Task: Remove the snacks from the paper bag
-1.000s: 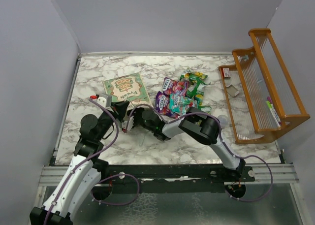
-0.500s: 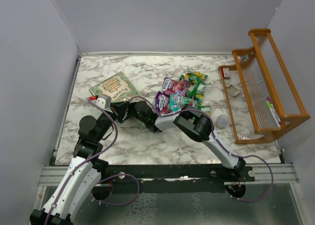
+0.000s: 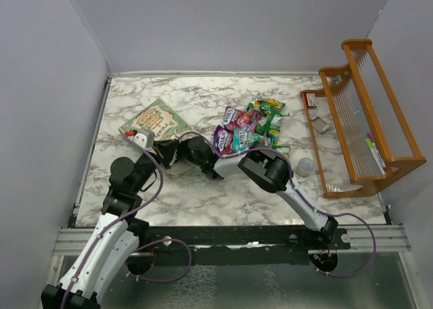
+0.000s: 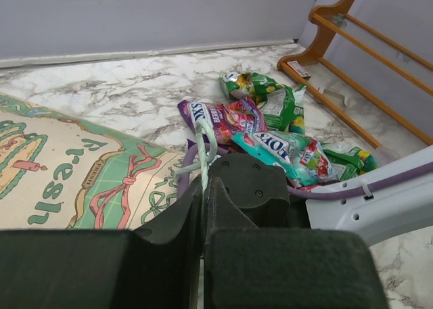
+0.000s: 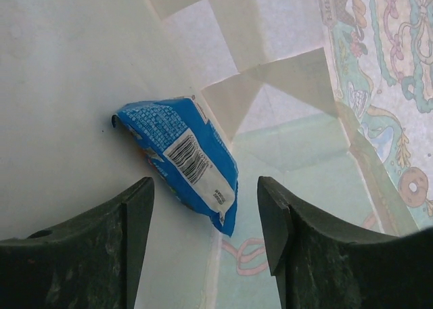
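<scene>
- Two fingers of the right gripper (image 5: 205,191) stood apart inside the paper bag (image 5: 67,86), with nothing clamped. A blue packet (image 5: 177,150) lay just ahead of the gap, untouched as far as the wrist view showed.
- Judged: jaws were spread to straddle that packet for the next pinch.
- The left gripper (image 4: 204,184) was pressed together on a thin pale-green strip (image 4: 205,140) at the bag's mouth (handle or edge, could not tell). Likely purpose was to hold the mouth up and stop the bag sliding while the other arm reached in.
- The bag lay printed side up at the left of the marble table (image 3: 223,201).
- Count inside: one packet visible.
- Count outside: the snacks (image 3: 250,130) were heaped just right of the bag, with at least five separable (purple, pink, teal, green). They overlapped, so the total was uncertain.
- Also noted: one bag, one orange rack (image 3: 358,120), and one small cup (image 3: 306,165) beside it.
</scene>
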